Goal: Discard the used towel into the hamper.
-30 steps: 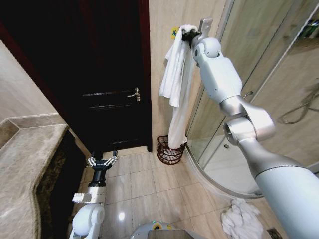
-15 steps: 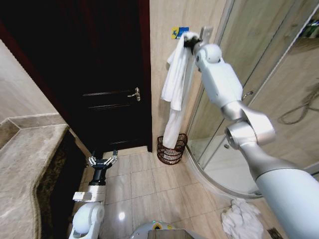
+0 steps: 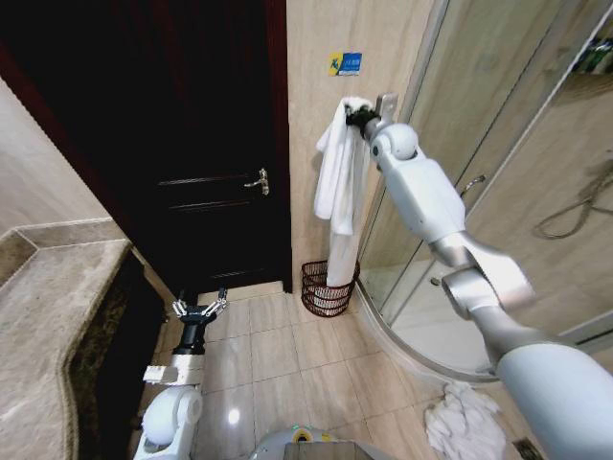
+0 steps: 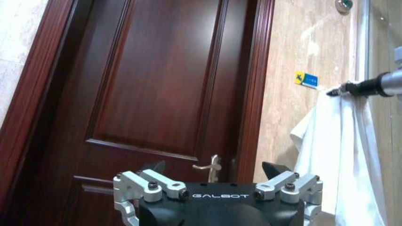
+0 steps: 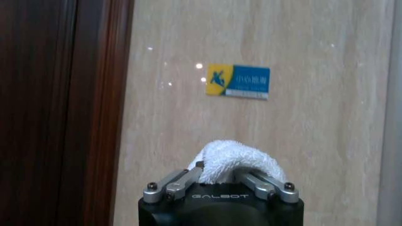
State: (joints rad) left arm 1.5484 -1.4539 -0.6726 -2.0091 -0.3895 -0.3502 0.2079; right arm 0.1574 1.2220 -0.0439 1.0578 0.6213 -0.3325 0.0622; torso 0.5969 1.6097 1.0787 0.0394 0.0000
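Towel (image 3: 337,182) hangs pinched in your right gripper (image 3: 358,118) over the hamper (image 3: 329,287) — door (image 3: 206,144) beside; left gripper (image 3: 197,310) spread, low.

Towel (image 3: 337,206) hides hamper (image 3: 321,287) (partly)

Bare floor tiles (image 3: 273,350) ahead of me, free up to hamper (image 3: 326,287). Hamper tight in corner: tan wall behind, glass shower door (image 3: 479,125) beside. Towel (image 3: 340,192) hangs over its mouth. Counter (image 3: 57,307) blocks my left; crumpled cloth (image 3: 465,422) on floor, right.
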